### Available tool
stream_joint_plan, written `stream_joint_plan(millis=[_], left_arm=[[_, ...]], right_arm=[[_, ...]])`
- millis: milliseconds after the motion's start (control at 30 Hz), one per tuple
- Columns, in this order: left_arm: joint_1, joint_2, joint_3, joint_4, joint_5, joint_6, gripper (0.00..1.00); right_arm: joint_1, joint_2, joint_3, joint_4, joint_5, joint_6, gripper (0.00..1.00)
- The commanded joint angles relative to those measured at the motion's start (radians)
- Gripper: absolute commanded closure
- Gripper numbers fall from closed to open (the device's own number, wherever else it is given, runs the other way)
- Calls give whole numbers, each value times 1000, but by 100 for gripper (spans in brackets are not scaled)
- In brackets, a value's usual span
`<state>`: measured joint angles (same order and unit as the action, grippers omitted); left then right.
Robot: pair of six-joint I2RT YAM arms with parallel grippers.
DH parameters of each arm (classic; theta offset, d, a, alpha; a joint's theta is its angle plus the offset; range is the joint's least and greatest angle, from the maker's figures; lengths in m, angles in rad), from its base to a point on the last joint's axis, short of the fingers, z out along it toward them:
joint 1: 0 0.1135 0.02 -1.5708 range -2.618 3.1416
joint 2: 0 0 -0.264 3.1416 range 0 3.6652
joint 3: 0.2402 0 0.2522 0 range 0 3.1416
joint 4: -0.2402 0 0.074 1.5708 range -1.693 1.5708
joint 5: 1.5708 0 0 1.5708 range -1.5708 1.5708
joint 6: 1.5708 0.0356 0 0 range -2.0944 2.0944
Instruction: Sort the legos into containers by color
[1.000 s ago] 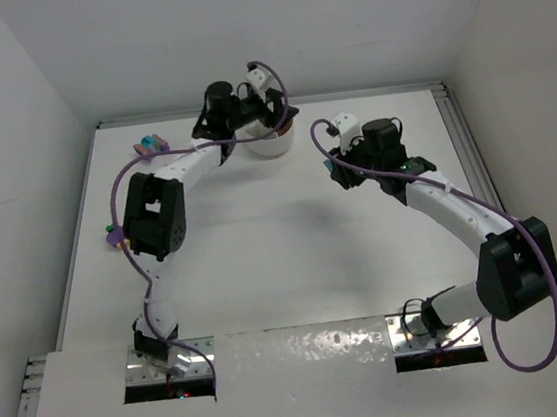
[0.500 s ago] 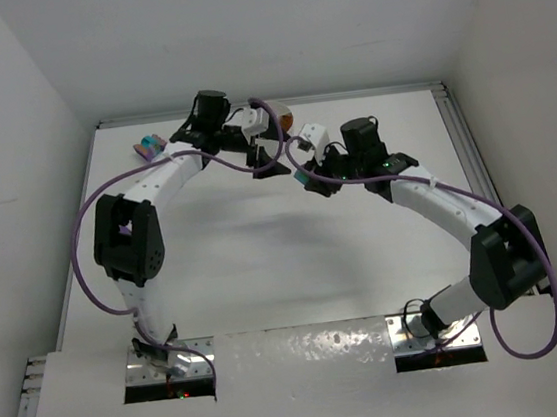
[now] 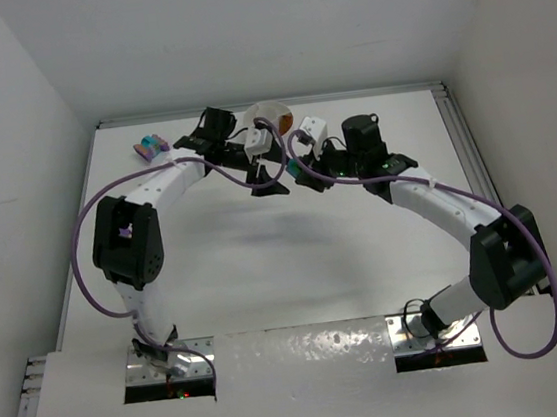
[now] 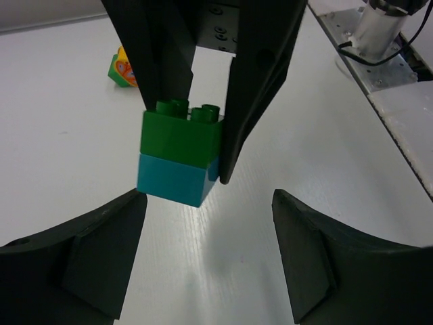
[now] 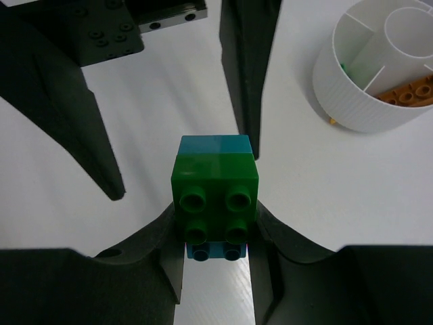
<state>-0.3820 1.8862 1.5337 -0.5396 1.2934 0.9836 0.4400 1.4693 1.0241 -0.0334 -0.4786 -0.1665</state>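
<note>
White table (image 3: 264, 260), pale walls (image 3: 238, 32); right fingers (image 5: 159, 261) clamp green-teal brick stack (image 5: 215, 183); left fingers (image 4: 88, 264) spread wide

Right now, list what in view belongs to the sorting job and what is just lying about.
Job: green-on-teal plastic brick stack; round white divided plastic dish; orange plastic brick inside it; pink, teal and purple bricks at far left; yellow-orange brick.
Lying about: purple cables; shiny metal base plates.

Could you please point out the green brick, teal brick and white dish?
green brick (image 5: 215, 215): right wrist view, studded face.
teal brick (image 5: 215, 145): right wrist view, smooth side.
white dish (image 5: 352, 101): right wrist view, outer wall.
</note>
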Motion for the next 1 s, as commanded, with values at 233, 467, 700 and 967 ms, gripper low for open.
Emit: stream_joint_plan(millis=[233,467,700,967], left_arm=[[-24,-70,-61,397,7,-307,34],[-29,-67,-63,365,4,-284,62],[-29,-65,-55,270,15,-194,46],[-35,-58,-53,326,44,-246,76]], right_arm=[[22,11,47,-76,-52,-90,100],[23,20,59,-66,-48,-97,100],[23,19,62,-51,-41,-110,100],[23,32,73,-49,-64,-103,100]])
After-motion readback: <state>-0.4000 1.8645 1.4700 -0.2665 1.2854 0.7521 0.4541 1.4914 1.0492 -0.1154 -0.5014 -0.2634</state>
